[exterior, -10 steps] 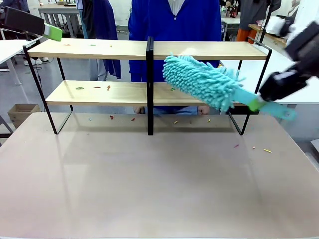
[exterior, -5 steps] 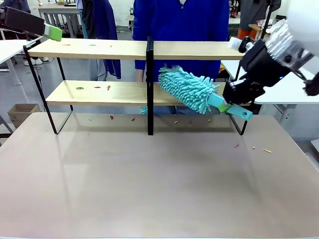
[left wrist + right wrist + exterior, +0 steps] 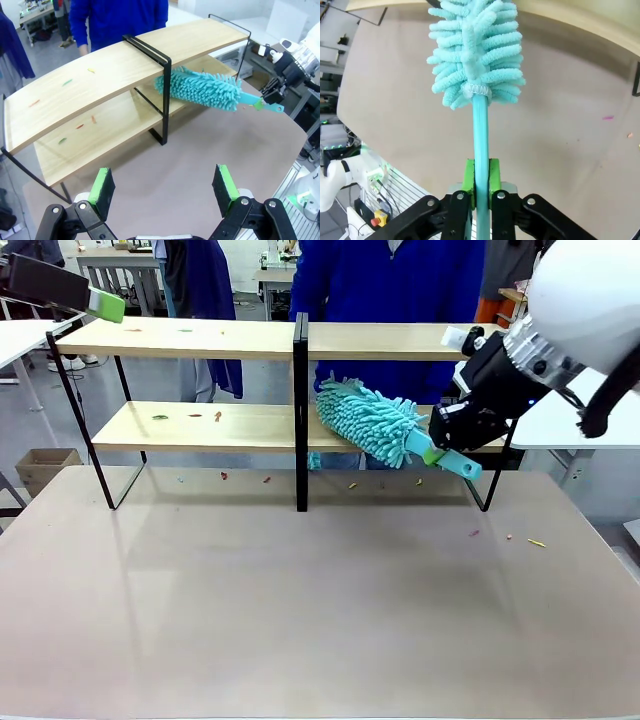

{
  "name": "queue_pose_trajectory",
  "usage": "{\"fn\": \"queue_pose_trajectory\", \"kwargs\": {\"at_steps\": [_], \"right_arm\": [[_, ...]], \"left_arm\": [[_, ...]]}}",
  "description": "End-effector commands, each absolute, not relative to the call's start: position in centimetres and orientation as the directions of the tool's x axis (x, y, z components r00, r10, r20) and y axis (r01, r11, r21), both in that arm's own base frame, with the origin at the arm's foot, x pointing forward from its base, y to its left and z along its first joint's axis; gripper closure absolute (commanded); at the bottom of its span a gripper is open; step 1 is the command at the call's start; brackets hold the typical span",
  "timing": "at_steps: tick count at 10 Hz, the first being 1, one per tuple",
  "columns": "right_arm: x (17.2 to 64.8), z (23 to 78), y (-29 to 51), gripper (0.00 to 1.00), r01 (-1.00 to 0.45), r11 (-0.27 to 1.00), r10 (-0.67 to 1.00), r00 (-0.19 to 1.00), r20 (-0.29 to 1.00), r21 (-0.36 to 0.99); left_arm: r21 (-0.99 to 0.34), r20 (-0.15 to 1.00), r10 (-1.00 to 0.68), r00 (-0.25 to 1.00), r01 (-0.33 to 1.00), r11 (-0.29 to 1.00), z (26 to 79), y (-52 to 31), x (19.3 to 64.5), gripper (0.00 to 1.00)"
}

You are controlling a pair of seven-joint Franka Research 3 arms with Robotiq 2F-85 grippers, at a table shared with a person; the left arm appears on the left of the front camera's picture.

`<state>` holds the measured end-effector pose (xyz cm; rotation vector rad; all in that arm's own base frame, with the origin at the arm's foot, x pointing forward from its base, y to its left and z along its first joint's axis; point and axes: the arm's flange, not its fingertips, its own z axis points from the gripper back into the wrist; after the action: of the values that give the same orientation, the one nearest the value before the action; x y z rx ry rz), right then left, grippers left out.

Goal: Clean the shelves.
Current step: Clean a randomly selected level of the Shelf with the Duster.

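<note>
Fingers (image 3: 469, 176) of right gripper (image 3: 438, 448) clamped on teal duster (image 3: 368, 420) handle, gripped low so fluffy head reaches lower board (image 3: 230, 427) of shelves (image 3: 200, 339), right beside center post (image 3: 299, 390). Shelves stand at table (image 3: 300, 600) far side. Left gripper (image 3: 164, 184) wide apart, empty, hanging back out of way.

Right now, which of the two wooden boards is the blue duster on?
The lower board, right of the black post; the duster lies under the upper board.

Duster (image 3: 370, 420) and right claw (image 3: 436, 452) lower, closer in at the shelves (image 3: 200, 340).
</note>
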<state>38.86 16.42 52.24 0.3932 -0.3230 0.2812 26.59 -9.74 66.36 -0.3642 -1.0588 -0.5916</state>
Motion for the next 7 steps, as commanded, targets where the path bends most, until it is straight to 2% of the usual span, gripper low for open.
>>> {"fn": "queue_pose_trajectory", "kwargs": {"at_steps": [1,4,6,7], "right_arm": [[41.2,51.9,17.8,0.87,-0.271,0.873,0.116,0.922,0.369,0.405],[42.8,51.2,17.8,0.87,-0.159,0.841,0.005,0.958,0.285,0.518],[42.9,51.1,16.4,0.87,0.012,0.832,-0.146,0.969,0.198,0.554],[42.5,51.2,15.4,0.87,0.116,0.839,-0.264,0.941,0.211,0.531]], "left_arm": [[-0.002,0.893,-0.278,0.355,0.62,0.785,66.2,-9.6,26.6,0.0],[-0.002,0.893,-0.278,0.355,0.62,0.785,66.2,-9.6,26.6,0.0],[-0.002,0.893,-0.278,0.355,0.62,0.785,66.2,-9.6,26.6,0.0],[-0.002,0.893,-0.278,0.355,0.62,0.785,66.2,-9.6,26.6,0.0]]}}
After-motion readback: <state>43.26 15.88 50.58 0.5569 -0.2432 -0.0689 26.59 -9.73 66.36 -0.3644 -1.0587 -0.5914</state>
